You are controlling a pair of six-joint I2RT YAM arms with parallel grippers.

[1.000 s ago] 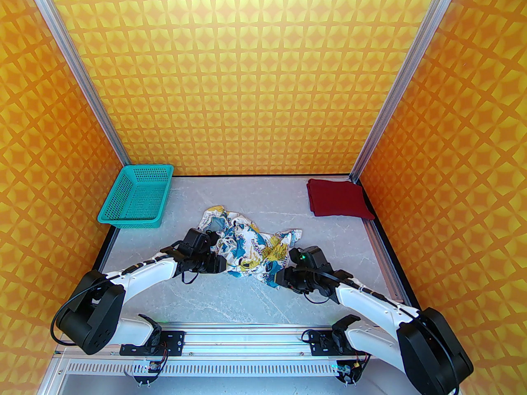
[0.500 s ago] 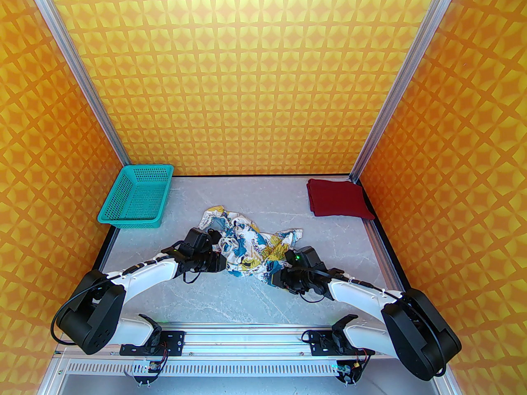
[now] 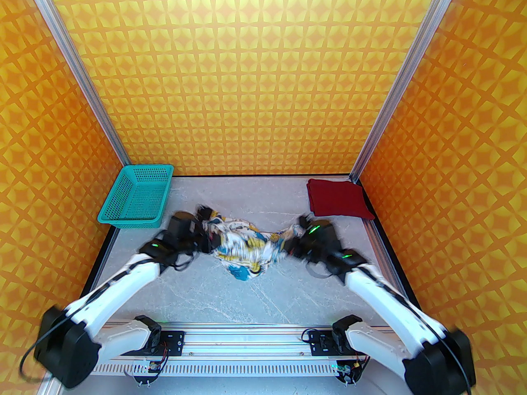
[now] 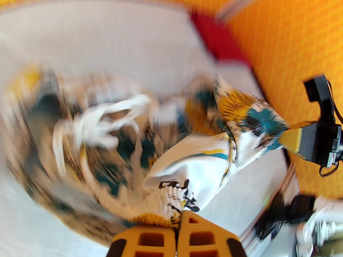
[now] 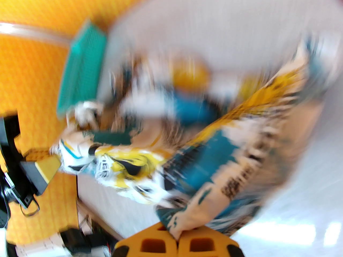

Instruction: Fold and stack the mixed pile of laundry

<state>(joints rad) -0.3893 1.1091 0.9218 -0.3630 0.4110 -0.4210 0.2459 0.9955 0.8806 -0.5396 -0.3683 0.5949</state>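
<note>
The white garment printed in blue, yellow and black hangs bunched between my two grippers above the middle of the table. My left gripper is shut on its left end and my right gripper is shut on its right end. In the left wrist view the orange fingers pinch the printed cloth. The right wrist view is blurred, with its fingers closed on the printed cloth. The dark red T-shirt lies folded flat at the back right corner.
A teal perforated basket stands at the back left against the wall, close to my left wrist. Orange patterned walls with metal posts enclose the grey marble table on three sides.
Both grippers closed on the printed garment, then lifted it and swung toward the back, spreading apart. The cloth now stretches between them instead of lying crumpled.
</note>
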